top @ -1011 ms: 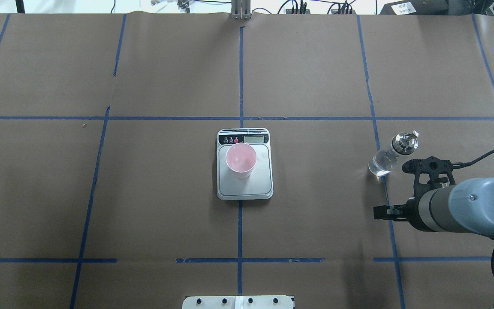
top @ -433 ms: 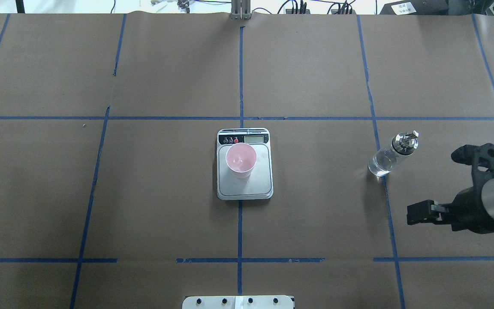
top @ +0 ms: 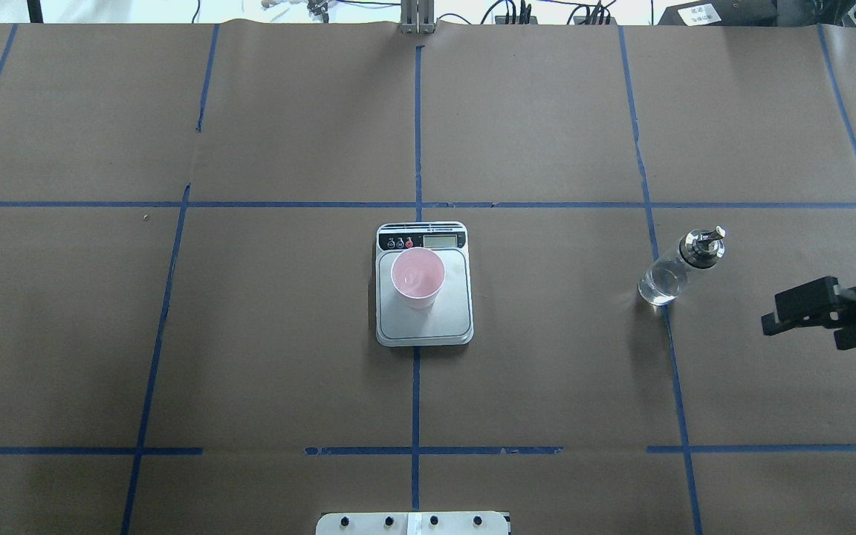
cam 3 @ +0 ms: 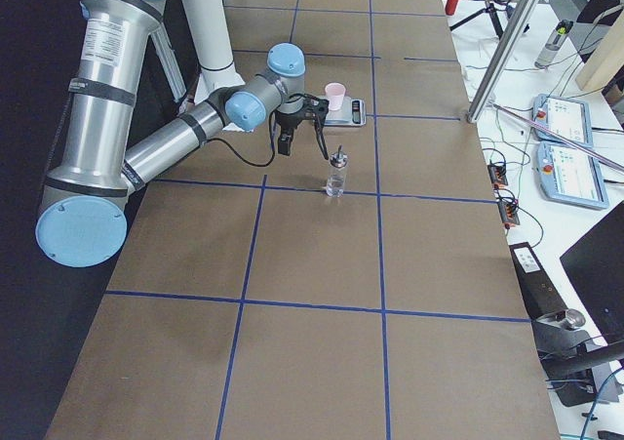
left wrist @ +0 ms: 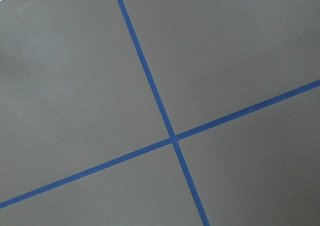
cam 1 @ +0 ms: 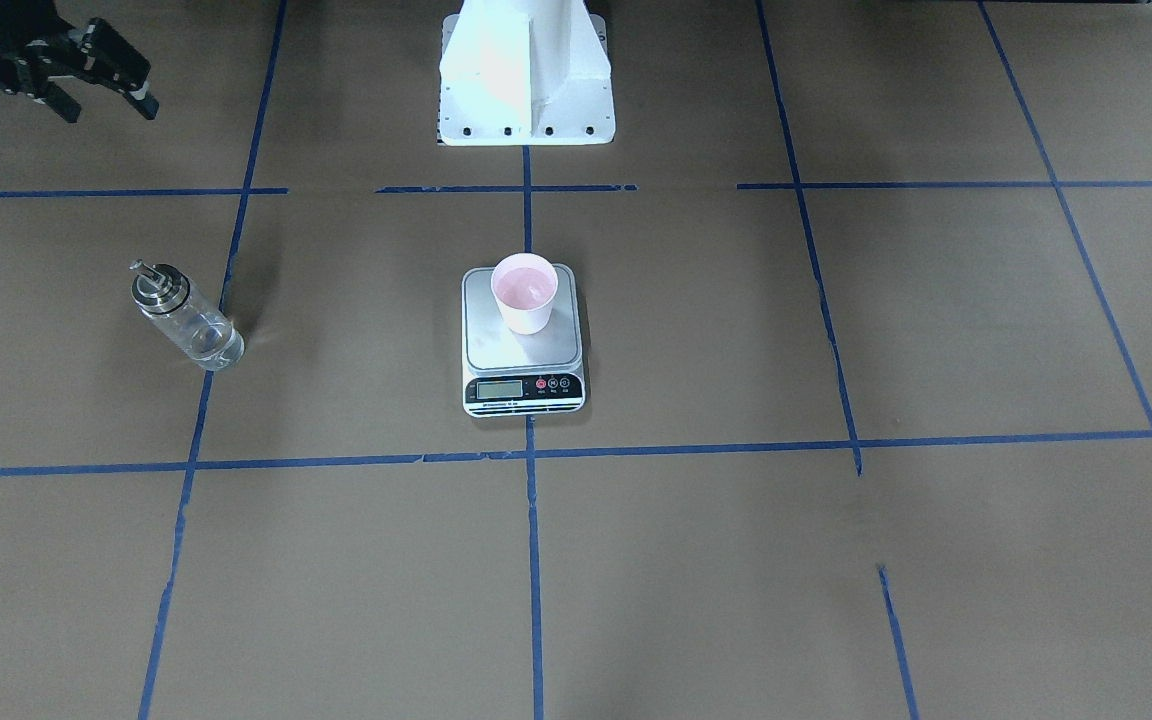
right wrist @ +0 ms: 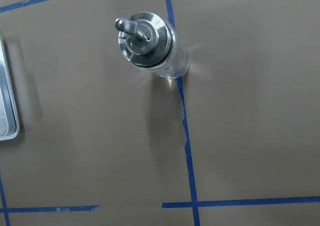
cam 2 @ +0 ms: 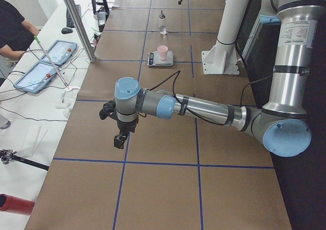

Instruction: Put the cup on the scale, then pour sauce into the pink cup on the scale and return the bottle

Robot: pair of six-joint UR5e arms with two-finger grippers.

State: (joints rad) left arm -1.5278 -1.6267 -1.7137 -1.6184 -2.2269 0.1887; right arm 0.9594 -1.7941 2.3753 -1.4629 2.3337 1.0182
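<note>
The pink cup (top: pixel 417 277) stands upright on the steel scale (top: pixel 435 327) at the table's middle, also in the front view: cup (cam 1: pixel 524 292), scale (cam 1: pixel 496 350). The glass bottle (top: pixel 677 267) with a silver cap stands upright by itself on a blue tape line to the right; it also shows in the front view (cam 1: pixel 186 318) and the right wrist view (right wrist: pixel 150 43). My right gripper (top: pixel 825 260) is open and empty, well to the right of the bottle, and shows in the front view (cam 1: pixel 101 100). My left gripper (cam 2: pixel 120 138) shows only in the left side view, and is empty, but I cannot tell whether it is open or closed.
The brown paper table carries a blue tape grid (left wrist: pixel 172 137). The white robot base (cam 1: pixel 526 70) stands at the robot's edge. Tablets (cam 2: pixel 46 69), a slanted metal pole (cam 2: pixel 76 21) and a seated person (cam 2: pixel 12 26) are along the far side.
My right gripper has moved right, away from the bottle, to the overhead view's right edge. The bottle, cup and scale have not moved.
</note>
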